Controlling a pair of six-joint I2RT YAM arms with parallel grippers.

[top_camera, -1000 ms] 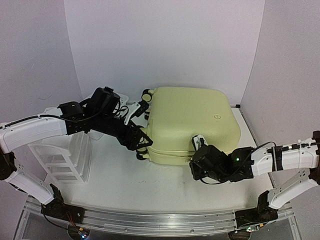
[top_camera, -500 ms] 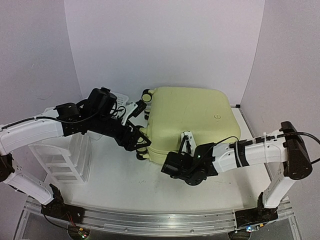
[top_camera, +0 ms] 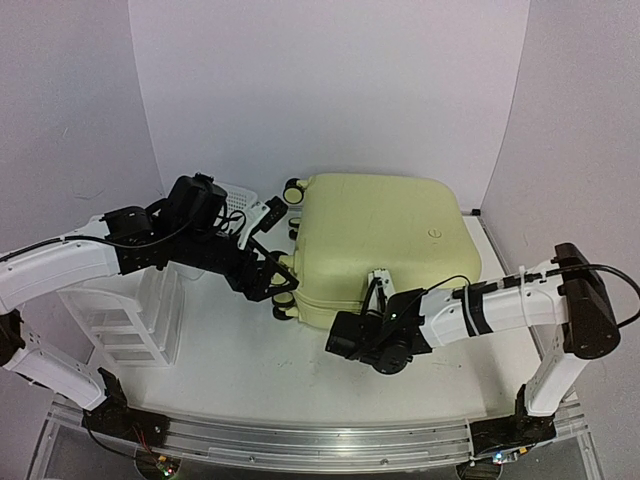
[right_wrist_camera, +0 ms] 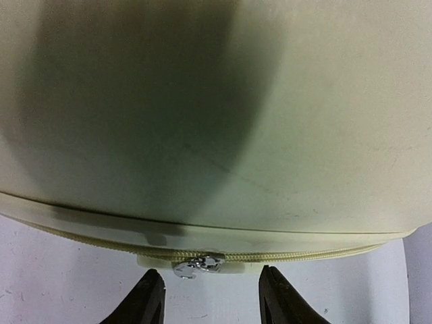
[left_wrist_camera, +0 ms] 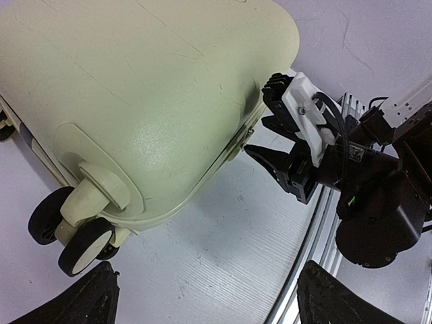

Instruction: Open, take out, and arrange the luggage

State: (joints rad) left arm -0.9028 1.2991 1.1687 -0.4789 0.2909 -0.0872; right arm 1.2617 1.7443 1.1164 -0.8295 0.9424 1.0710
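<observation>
The luggage is a pale yellow hard-shell suitcase lying flat and closed at the back middle of the table. My right gripper sits at its near side, half open. In the right wrist view its two dark fingertips flank the metal zipper pull without touching it. The left wrist view shows the same gripper at the suitcase seam. My left gripper hangs open by the suitcase's near left corner wheels, with only bare table between its fingers.
A white mesh basket stands behind the left arm. A white plastic drawer organiser stands at the left. An aluminium rail runs along the near table edge. Another wheel sticks out at the suitcase's far left corner.
My right arm has turned its gripper at the zipper pull, and its jaws have widened. The left gripper drew back slightly to the left.
</observation>
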